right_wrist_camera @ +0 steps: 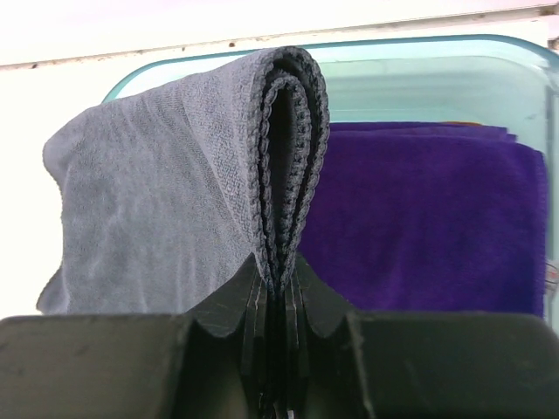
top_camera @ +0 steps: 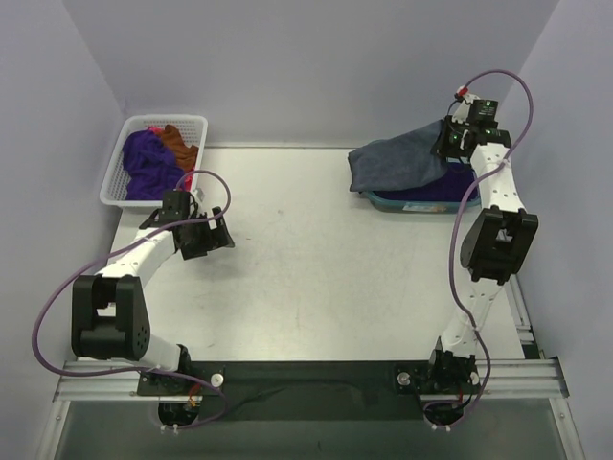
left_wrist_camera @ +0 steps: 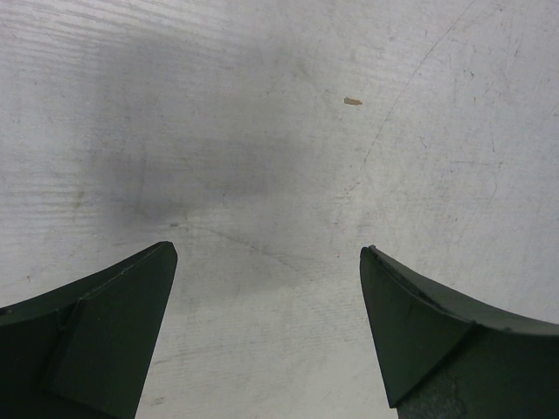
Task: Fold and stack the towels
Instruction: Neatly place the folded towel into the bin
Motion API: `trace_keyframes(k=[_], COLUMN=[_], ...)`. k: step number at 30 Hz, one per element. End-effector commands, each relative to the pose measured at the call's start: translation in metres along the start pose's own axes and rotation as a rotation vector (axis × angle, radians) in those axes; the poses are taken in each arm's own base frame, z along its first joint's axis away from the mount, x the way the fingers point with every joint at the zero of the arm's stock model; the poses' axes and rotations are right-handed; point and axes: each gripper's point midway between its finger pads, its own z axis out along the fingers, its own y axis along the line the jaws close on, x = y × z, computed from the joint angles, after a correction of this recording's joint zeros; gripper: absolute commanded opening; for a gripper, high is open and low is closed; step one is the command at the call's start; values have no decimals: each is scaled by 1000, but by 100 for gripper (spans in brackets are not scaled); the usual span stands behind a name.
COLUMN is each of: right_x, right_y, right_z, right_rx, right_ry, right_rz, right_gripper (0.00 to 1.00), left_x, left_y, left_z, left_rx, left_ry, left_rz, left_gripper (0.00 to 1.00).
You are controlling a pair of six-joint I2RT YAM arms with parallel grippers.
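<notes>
Grey towel hanging doubled from right jaws, which are pinching its fold tight, and draping over teal tub with folded purple towel inside.

Risk as I'm seeing it: on release, fold flopping open, or tail sliding off tub's left rim onto table.

Left jaws gaping wide over table, gripping nothing.

At least 3 more towels sitting bunched in white basket: purple heap, rust one, red one.

Nothing blocking tub.

No text, label, brand or number can be read anywhere.
</notes>
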Motion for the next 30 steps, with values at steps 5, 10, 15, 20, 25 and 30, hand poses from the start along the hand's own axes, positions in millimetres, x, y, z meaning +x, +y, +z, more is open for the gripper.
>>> trace_keyframes(k=[5, 10, 15, 20, 25, 30], right_x=[-27, -28, -29, -22, -8, 4], right_y=[-18, -33, -43, -50, -55, -63], right_z=[-23, -26, -31, -25, -15, -8], right_rx=[54, 82, 103, 107, 115, 146], right_ry=[-74, -80, -93, -80, -46, -17], right_rz=[-21, -6, 2, 10, 22, 30], right_gripper=[0, 0, 0, 0, 0, 6], left_x=[-18, -18, -17, -17, -16, -15], left_y=[-9, -9, -10, -12, -12, -12], left_z=[-2, -1, 0, -1, 0, 1], left_rx=[35, 39, 45, 53, 54, 61], left_ry=[-42, -38, -32, -32, -26, -19], left_rz=[13, 13, 12, 13, 12, 11], left_gripper=[97, 97, 97, 97, 97, 98])
